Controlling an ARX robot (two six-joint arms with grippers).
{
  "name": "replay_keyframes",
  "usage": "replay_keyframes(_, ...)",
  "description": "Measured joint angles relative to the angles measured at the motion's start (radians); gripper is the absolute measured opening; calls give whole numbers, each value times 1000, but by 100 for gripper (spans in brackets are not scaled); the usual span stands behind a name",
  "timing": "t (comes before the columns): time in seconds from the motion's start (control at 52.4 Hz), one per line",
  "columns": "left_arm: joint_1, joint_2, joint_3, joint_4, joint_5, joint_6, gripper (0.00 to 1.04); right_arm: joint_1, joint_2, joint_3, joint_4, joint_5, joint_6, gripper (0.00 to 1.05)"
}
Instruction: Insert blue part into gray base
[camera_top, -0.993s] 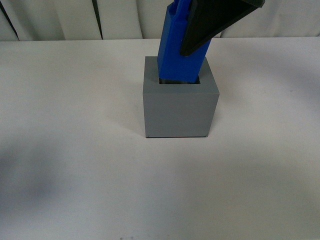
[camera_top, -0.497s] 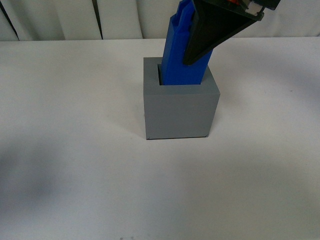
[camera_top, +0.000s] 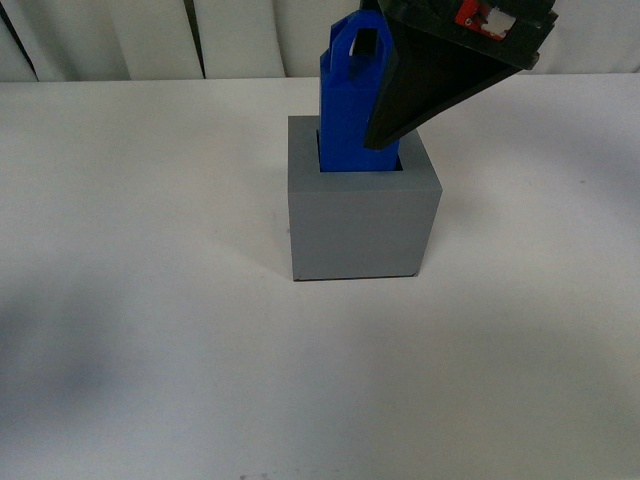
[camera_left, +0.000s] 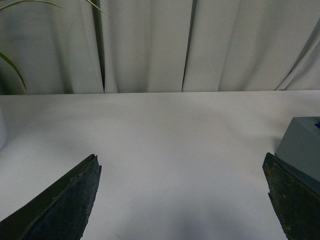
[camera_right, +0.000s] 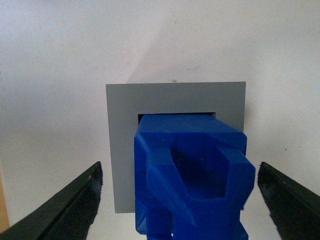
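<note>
The gray base (camera_top: 362, 215) stands on the white table, mid-frame in the front view. The blue part (camera_top: 348, 110) sits upright in its top recess, its loop handle showing above. My right gripper (camera_right: 179, 167) hovers over it, open, a finger on either side and clear of the blue part (camera_right: 190, 175). In the front view one black finger (camera_top: 425, 90) hangs in front of the part's right side. My left gripper (camera_left: 181, 160) is open over bare table, with a corner of the gray base (camera_left: 302, 145) next to one fingertip.
White curtains (camera_top: 240, 40) hang behind the table's far edge. Green plant leaves (camera_left: 12, 67) and the edge of a white object (camera_left: 2, 131) show at one side of the left wrist view. The white table (camera_top: 150, 330) surrounds the base.
The blue part has straightened from a tilt and sunk lower into the base's recess, so its handle now shows. The right gripper's finger has moved slightly down.
</note>
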Motion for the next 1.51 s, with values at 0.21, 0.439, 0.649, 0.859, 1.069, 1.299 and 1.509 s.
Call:
replay_keyframes(0.21,0,0,0,0,0,0,99,-40,-51,16,-2,-79,14,97)
replay_keyframes(0.439,0,0,0,0,0,0,99,-100,-160,-57,34,-134,10,97)
replay_keyframes(0.649,0,0,0,0,-1,0,99,-187,-309,-257,95,-294,10,97)
replay_keyframes(0.859,0,0,0,0,0,0,99,-270,-441,-469,207,-417,10,97)
replay_keyframes(1.069,0,0,0,0,0,0,99,-373,-598,-728,473,-533,108,97)
replay_keyframes(1.299,0,0,0,0,0,0,99,-449,-676,-885,633,-629,300,97)
replay_keyframes(1.509,0,0,0,0,0,0,99,-377,-798,-1152,1182,-79,615,80)
